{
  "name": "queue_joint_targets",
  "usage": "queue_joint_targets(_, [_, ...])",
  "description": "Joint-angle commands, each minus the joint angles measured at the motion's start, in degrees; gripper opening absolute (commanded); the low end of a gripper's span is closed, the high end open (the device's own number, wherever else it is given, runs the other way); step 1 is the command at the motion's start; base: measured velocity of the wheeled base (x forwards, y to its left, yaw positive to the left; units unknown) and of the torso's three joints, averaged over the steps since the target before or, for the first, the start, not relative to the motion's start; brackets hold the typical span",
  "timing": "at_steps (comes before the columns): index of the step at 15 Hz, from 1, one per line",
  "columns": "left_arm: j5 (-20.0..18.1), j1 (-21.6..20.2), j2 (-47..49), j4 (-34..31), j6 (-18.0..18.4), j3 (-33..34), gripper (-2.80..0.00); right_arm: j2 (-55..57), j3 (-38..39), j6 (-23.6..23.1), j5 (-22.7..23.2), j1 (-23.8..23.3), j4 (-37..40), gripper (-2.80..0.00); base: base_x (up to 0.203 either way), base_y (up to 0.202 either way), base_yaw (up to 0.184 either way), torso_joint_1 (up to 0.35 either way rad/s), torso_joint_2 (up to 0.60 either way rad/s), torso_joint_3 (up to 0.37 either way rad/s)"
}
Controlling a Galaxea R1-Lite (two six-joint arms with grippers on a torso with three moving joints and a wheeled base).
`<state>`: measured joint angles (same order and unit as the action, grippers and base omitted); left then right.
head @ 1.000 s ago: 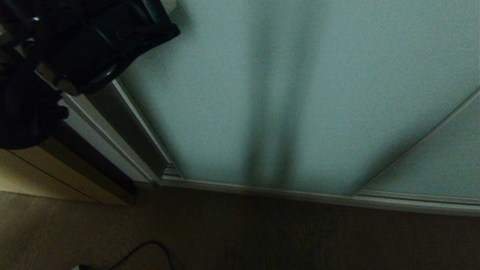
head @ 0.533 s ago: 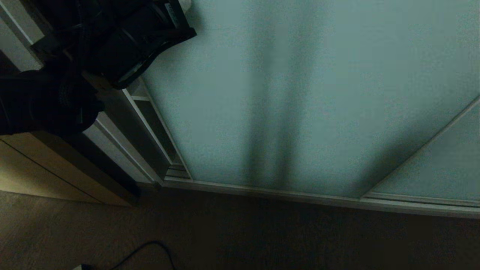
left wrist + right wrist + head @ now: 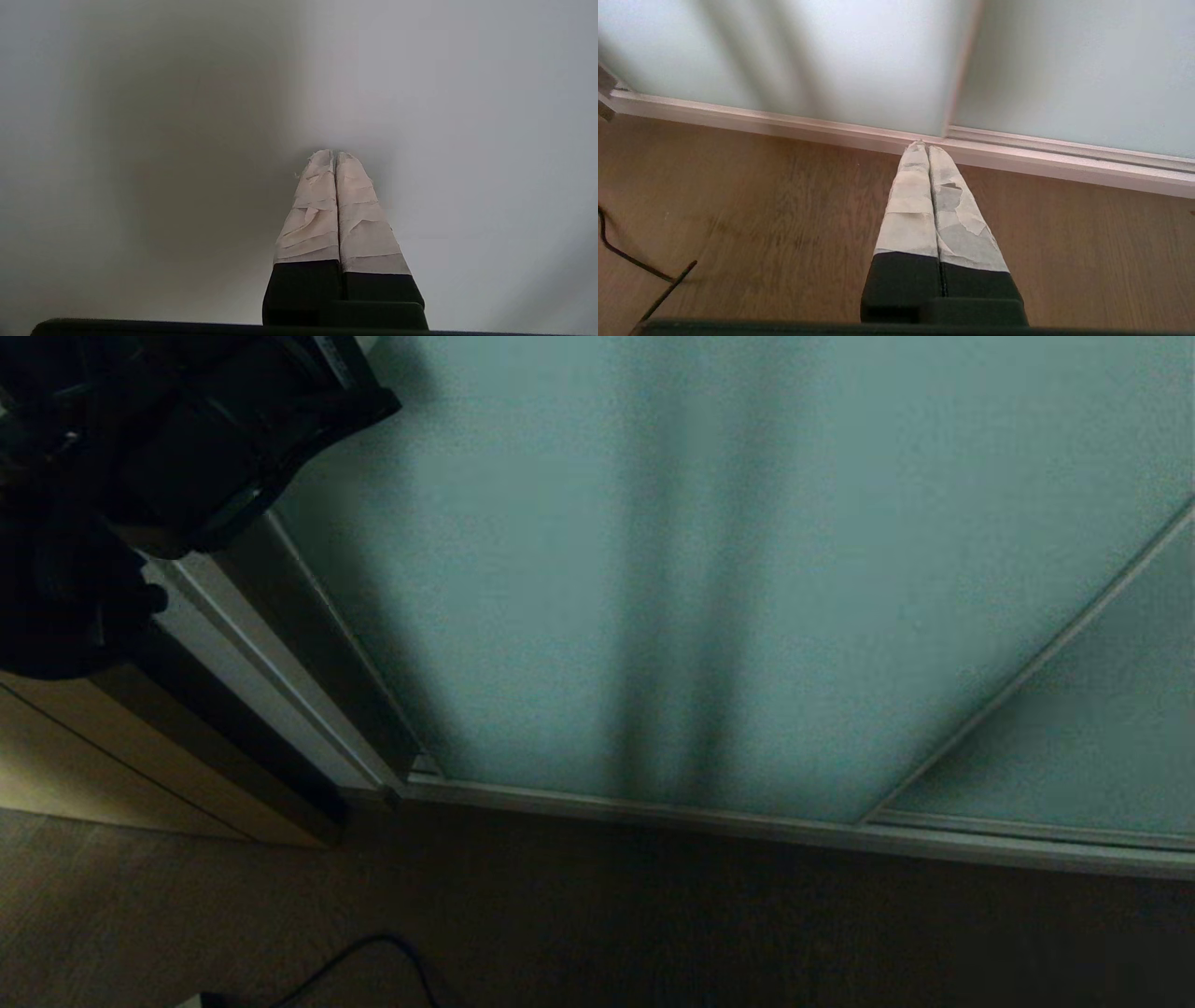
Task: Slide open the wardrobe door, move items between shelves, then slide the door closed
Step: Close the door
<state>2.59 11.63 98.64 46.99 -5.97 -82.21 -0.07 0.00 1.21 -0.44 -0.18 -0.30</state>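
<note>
The sliding wardrobe door (image 3: 700, 569), a frosted blue-green panel, fills most of the head view; its left edge stands close to the wardrobe's frame post (image 3: 233, 653). My left arm (image 3: 187, 439) is a dark bulk at the top left, by that edge. In the left wrist view my left gripper (image 3: 334, 154) is shut, holding nothing, its taped tips against a plain pale surface. My right gripper (image 3: 924, 145) hangs shut and empty above the floor, near the bottom track (image 3: 784, 123). The items and the shelves are hidden.
A second frosted panel (image 3: 1074, 747) overlaps the door at the right. A beige cabinet front (image 3: 93, 765) stands left of the wardrobe. A black cable (image 3: 355, 961) lies on the wooden floor (image 3: 653, 915) near my base.
Half a second ago a dark gap with shelf edges showed left of the door; the door has since slid left and narrowed that gap to a sliver. My left arm moved left with it.
</note>
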Motion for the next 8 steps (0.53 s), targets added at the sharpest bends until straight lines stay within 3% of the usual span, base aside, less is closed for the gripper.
queue_joint_targets(1, [-1.39, -0.05, -1.99, 0.52, 0.06, 1.37, -2.8, -0.01, 0.0, 0.02, 0.0, 0.01, -0.05, -2.8, 0.0, 0.0, 0.0, 0.0, 0.0, 0.0])
queue_joint_targets(8, [-1.55, 0.15, -4.16, 0.45, 0.86, 2.39, -2.8, -0.01, 0.0, 0.02, 0.0, 0.01, -0.05, -2.8, 0.0, 0.0, 0.0, 0.0, 0.0, 0.0])
